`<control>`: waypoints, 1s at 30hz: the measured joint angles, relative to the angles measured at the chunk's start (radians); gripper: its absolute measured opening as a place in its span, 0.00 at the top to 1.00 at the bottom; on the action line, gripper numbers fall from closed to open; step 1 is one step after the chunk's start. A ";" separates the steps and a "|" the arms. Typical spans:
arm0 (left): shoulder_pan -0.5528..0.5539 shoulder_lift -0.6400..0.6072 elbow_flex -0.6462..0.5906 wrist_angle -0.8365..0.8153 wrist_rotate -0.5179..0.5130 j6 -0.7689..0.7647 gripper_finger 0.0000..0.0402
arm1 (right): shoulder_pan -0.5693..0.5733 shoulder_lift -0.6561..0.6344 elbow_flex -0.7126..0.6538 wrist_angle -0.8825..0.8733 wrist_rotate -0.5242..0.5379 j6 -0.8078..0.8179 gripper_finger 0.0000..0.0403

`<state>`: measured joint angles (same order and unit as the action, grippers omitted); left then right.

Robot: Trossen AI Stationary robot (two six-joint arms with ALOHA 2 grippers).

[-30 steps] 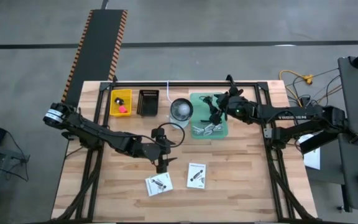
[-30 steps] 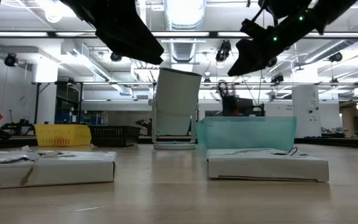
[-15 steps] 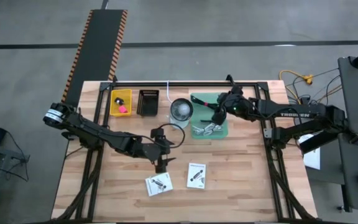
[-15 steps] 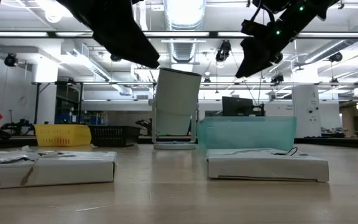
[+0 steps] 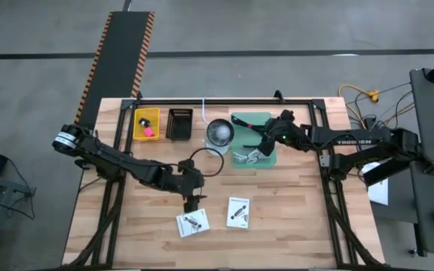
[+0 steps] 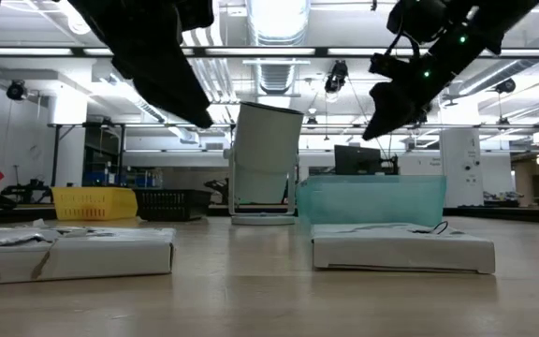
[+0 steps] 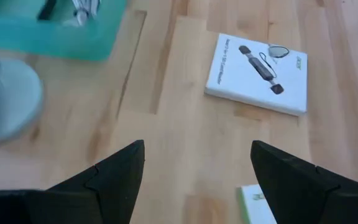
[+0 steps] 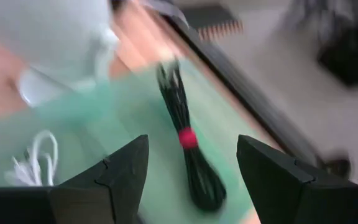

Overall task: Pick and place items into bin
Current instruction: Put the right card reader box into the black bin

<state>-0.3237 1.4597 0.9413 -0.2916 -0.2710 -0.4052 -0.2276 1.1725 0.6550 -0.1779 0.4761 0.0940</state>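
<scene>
Two white packets with black print lie flat on the wood, one and the other. My left gripper hovers open above the table just beyond them. My right gripper is open over the green bin. In that bin lie a black cable bundle with a red tie, a white cord and silver pieces. A red knob sits in the yellow bin.
A black ribbed bin stands beside the yellow one at the far edge. A pale upright device on a round base stands left of the green bin. A black cable loop lies near my left arm. Bare wood shows on the table's right half.
The black bundle that hung below my right gripper has dropped out of sight behind the green bin's wall, and that gripper has drawn slightly toward the table's right edge. My left gripper has shifted a little toward the left and near edges, closer to the packets.
</scene>
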 joint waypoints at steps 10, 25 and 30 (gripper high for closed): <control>0.000 0.000 -0.002 -0.008 0.017 -0.009 0.31 | -0.021 0.036 -0.093 0.286 -0.141 -0.179 0.44; -0.141 0.026 -0.005 -0.008 0.295 -0.258 0.31 | -0.019 0.039 -0.145 0.291 -0.144 0.018 0.44; -0.205 0.082 0.002 -0.012 0.288 -0.380 0.31 | -0.011 0.039 -0.183 0.338 -0.144 0.052 0.44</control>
<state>-0.5292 1.5418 0.9430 -0.3035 0.0168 -0.7850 -0.2390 1.2114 0.4718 0.1599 0.3325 0.1459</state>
